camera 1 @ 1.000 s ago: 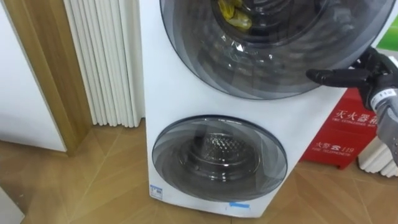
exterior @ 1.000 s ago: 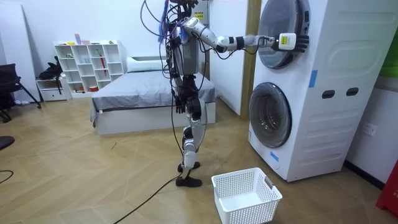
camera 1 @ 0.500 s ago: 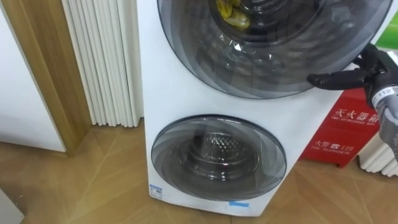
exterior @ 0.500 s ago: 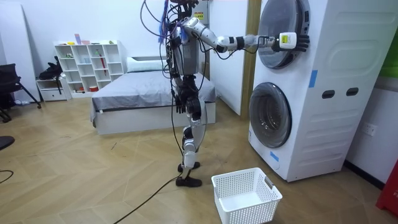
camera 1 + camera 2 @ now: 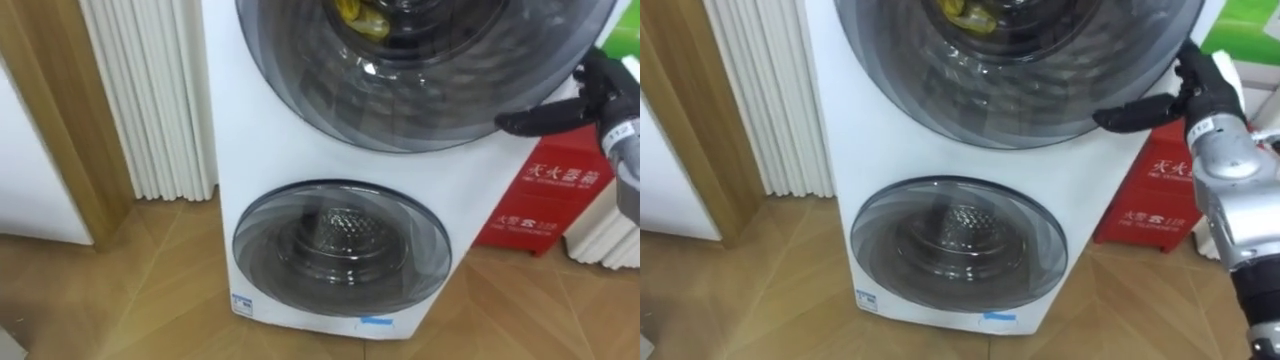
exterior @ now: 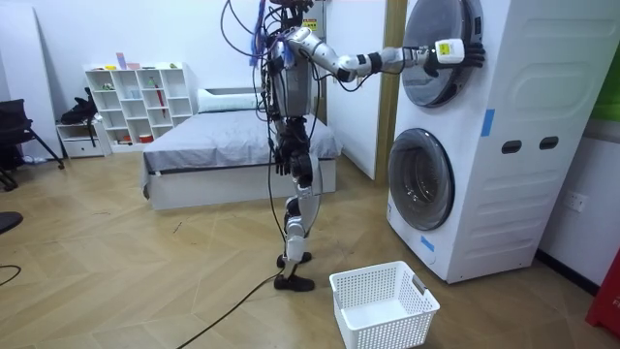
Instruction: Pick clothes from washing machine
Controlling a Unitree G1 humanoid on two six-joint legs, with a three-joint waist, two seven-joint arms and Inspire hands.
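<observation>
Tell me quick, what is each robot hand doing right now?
Right hand: open by the upper door, at its rim.
Left hand: hangs by the hip, cannot tell.

Red box (image 5: 545, 200), grey bed (image 6: 228, 145), white shelf (image 6: 136, 97)

A grey-covered bed (image 6: 228, 145) and a white cube shelf (image 6: 136, 97) stand on wooden floor (image 6: 126, 281) against white walls (image 6: 145, 34).
</observation>
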